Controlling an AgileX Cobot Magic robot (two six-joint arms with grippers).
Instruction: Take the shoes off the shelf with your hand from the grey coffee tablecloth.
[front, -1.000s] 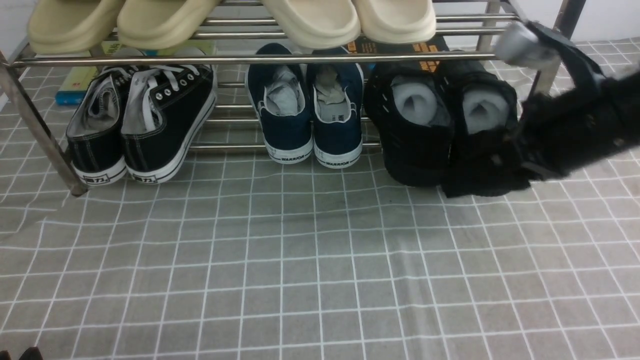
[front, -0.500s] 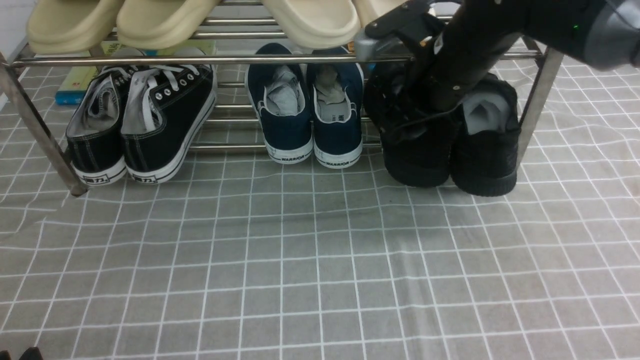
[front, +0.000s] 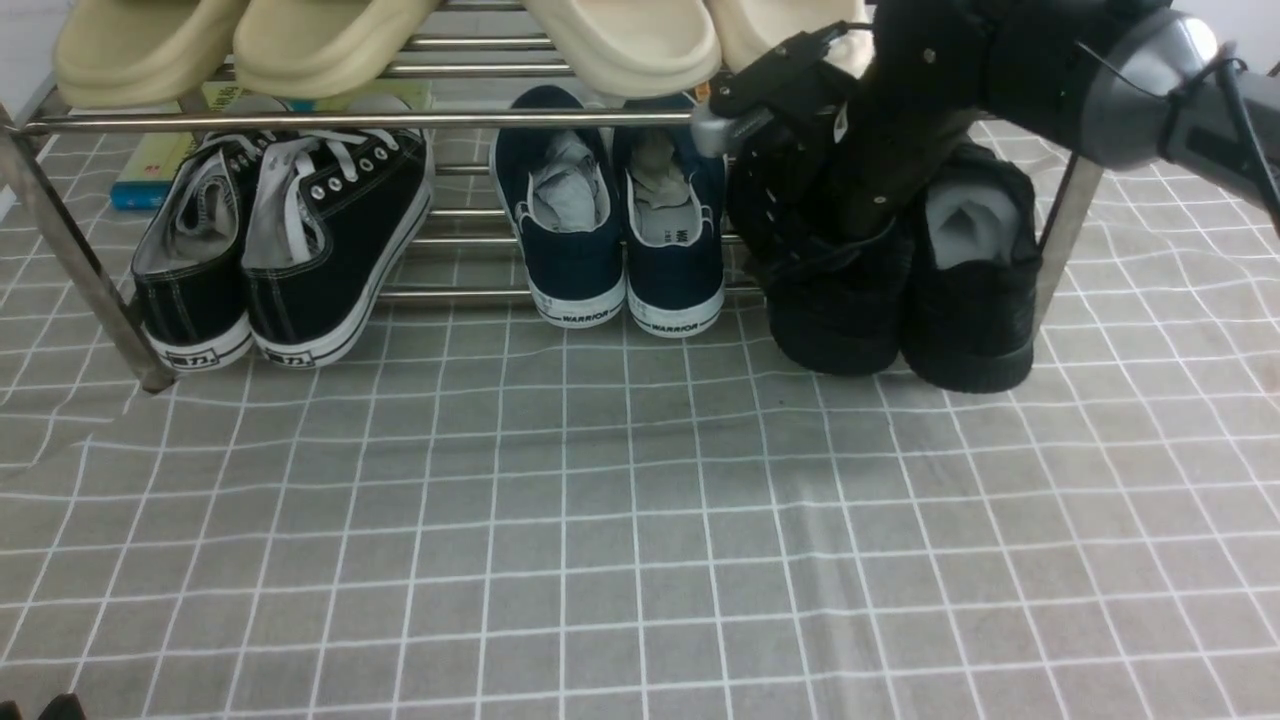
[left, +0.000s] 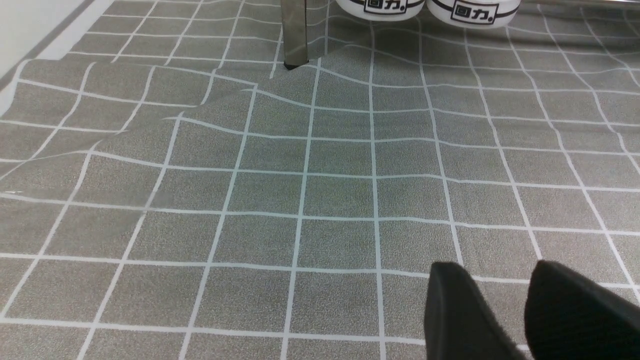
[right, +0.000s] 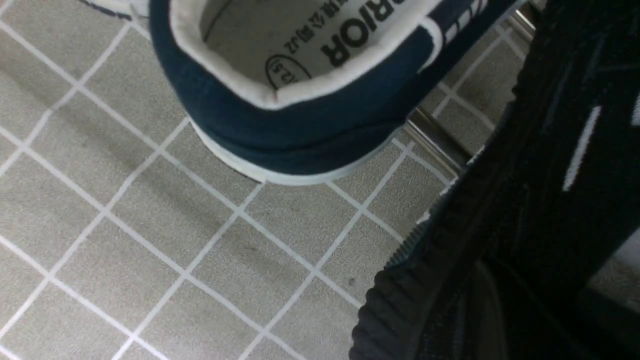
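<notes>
- Front view: the grey coffee tablecloth (front: 560, 480) is spread beneath everything, leaving an uncluttered stretch before the rack, presumably so that shoes can be set down there.
- Across it the metal shelf (front: 430, 121) is stood, with the pair of black sneakers (front: 968, 310) placed on its lower tier at the robot's right, heels outward, probably for easy reach.
- All-black knit is seen, with dark ridged soles, small white dashes and pale stuffing, by which the openings are likely kept in shape.
- The side of the inner sneaker is pinched by the right claw (right: 487, 267), apparently so that it can be drawn out.
- The left claw (left: 495, 272) is held slightly spread over the cloth, unused.
</notes>
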